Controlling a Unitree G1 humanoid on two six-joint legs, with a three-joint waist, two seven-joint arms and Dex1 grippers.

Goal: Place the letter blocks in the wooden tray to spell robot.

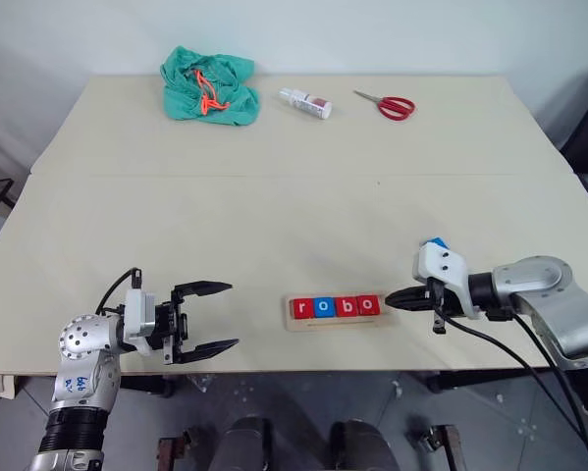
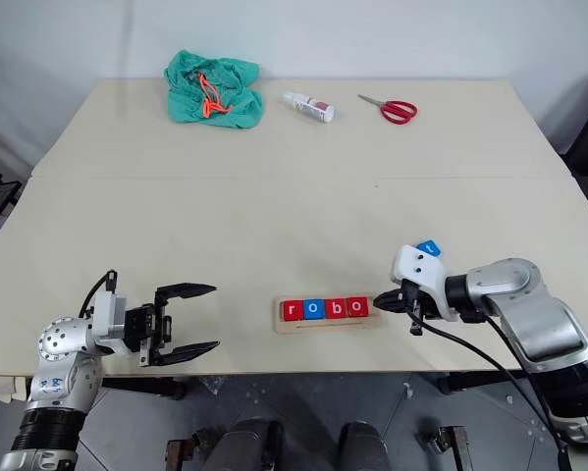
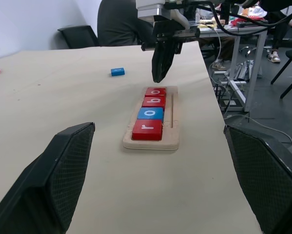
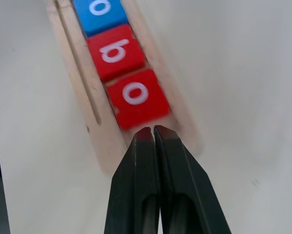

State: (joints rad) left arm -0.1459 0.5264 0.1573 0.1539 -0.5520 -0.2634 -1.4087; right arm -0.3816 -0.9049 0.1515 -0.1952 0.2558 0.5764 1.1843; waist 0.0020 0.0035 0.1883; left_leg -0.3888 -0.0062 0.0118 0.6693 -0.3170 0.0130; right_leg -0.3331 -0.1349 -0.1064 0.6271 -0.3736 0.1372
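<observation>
The wooden tray (image 1: 333, 323) lies near the table's front edge. In it sit several letter blocks in a row: red r (image 1: 301, 308), blue o (image 1: 323, 307), red b (image 1: 347, 306), red o (image 1: 368, 305). My right gripper (image 1: 392, 298) is shut and empty, its tips low at the tray's right end, right against the red o (image 4: 137, 96). A blue block (image 3: 117, 71) lies on the table beyond that wrist, partly hidden by it. My left gripper (image 1: 210, 317) hangs open and empty to the left of the tray, pointing at it.
At the far side of the table lie a green cloth (image 1: 208, 86), a small white bottle (image 1: 305, 102) and red-handled scissors (image 1: 387, 104). The table's front edge (image 1: 274, 371) runs just below the tray. Chairs and a person show beyond the table in the left wrist view.
</observation>
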